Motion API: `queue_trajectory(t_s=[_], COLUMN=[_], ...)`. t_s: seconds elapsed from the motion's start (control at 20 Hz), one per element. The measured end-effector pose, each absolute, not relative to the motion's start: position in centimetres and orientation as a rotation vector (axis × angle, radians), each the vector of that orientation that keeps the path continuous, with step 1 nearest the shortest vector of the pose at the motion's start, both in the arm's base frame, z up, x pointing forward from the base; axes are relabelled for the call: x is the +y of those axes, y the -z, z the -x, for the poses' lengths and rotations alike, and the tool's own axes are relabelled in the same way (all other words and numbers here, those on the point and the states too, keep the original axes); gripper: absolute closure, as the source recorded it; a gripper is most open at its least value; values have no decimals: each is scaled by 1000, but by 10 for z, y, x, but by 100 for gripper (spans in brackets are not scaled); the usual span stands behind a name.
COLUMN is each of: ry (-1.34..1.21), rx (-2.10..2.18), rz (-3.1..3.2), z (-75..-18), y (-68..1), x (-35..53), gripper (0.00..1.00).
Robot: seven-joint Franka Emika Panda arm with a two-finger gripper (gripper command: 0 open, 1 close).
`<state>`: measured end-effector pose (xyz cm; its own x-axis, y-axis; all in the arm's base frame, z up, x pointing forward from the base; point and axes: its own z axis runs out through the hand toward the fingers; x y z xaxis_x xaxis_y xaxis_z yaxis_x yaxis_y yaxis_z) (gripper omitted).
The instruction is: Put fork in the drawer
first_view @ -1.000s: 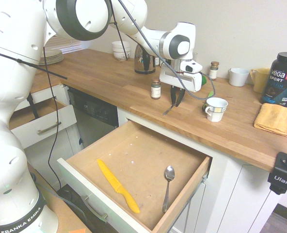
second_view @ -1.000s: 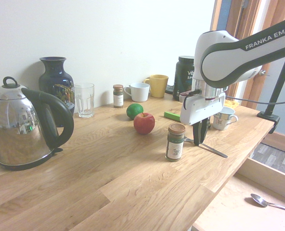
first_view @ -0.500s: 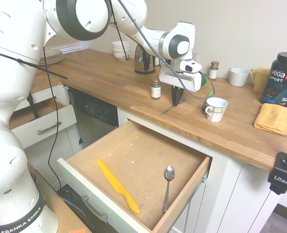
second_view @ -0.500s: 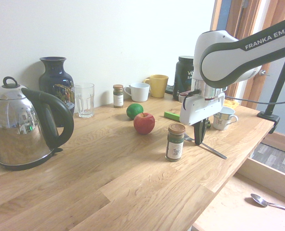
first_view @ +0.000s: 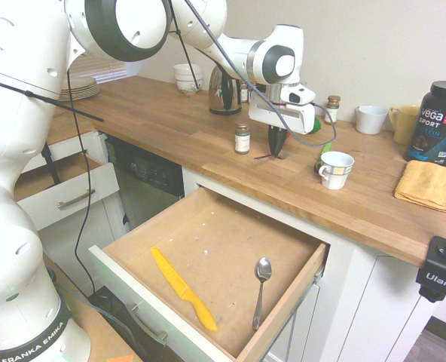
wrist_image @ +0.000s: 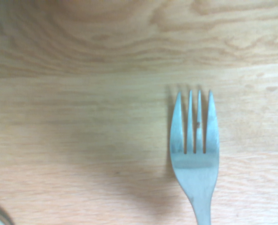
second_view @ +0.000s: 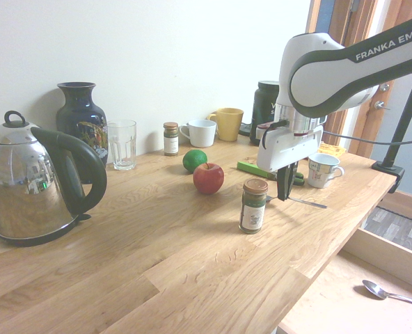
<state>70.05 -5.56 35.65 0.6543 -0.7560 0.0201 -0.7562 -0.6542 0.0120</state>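
Observation:
My gripper (first_view: 276, 151) (second_view: 284, 195) is shut on the fork (second_view: 307, 203), a slim silver one, held about level just above the wooden counter (first_view: 170, 121). The wrist view shows the fork (wrist_image: 194, 154) tines and neck over the wood grain. In the first exterior view only a thin sliver of the fork (first_view: 265, 157) sticks out beside the fingers. The drawer (first_view: 208, 245), wide with a white front and brown bottom, stands pulled open below the counter edge, in front of the gripper. Its corner (second_view: 338, 303) shows at the lower right of the second exterior view.
A yellow knife (first_view: 182, 289) and a spoon (first_view: 261, 289) (second_view: 389, 293) lie in the drawer. A spice jar (first_view: 242, 139) (second_view: 252, 205) stands close beside the gripper, a white cup (first_view: 334, 169) on its other side. An apple (second_view: 208, 178), kettle (second_view: 35, 182) and smaller open drawer (first_view: 66, 197) are further off.
The fingers have shut on the fork and lifted it off the counter; its handle end, resting on the wood before, now hangs level.

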Motion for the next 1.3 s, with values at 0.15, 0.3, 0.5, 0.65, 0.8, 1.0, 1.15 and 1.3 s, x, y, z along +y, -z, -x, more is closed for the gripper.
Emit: queue_trajectory(t_s=[0.15, 0.3, 0.5, 0.65, 0.8, 1.0, 1.15, 1.3], ry=[-38, -51, -72, -90, -95, -104, -117, -134], rx=[-1295, -1297, -1302, -1305, -1308, -1311, -1314, -1318], rz=[-2847, -2851, -2857, -2861, -2863, -2864, -2868, -2873], z=[-699, -695, -688, -683, -679, -676, -671, -662], y=[-367, -376, -391, -402, -406, -410, -417, -424], x=[-53, -52, -52, -52, -53, -54, -53, -53], gripper=[100, 100, 100, 100, 100, 100, 100, 100])
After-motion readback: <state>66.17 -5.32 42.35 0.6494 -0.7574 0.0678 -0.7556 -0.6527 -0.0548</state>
